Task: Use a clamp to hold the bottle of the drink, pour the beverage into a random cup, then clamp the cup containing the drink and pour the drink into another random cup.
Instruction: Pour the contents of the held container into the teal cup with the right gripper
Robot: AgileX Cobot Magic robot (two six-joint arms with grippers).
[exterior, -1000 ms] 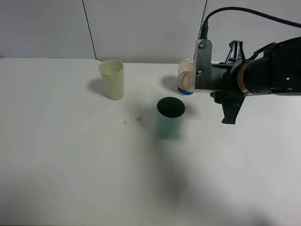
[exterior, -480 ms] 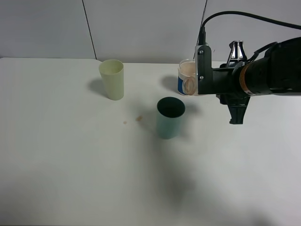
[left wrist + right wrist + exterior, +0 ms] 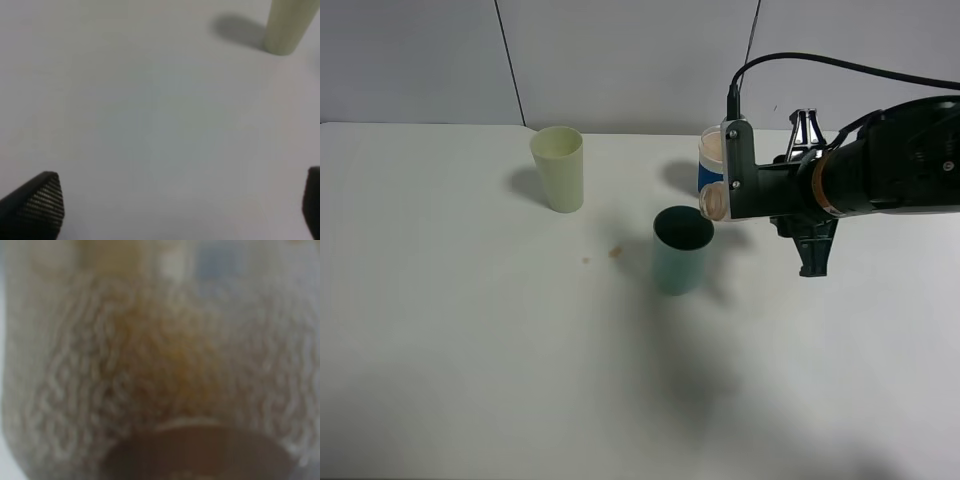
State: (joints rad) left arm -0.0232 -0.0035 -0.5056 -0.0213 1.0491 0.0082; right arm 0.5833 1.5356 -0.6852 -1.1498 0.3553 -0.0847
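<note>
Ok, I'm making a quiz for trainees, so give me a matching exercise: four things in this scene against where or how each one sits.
1 bottle
2 teal-green tumbler
3 pale yellow-green tumbler
4 blue-banded cup

A standing alone, far left
B tilted, held by the right gripper
C partly hidden behind that gripper
D upright beside the bottle's mouth

Pairs: 1-B, 2-D, 3-A, 4-C

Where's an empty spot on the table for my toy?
The front of the table is bare, and so is the left side beside the pale yellow cup. It's crowded at the back right: teal cup, blue-banded cup, and the bottle held above.
</note>
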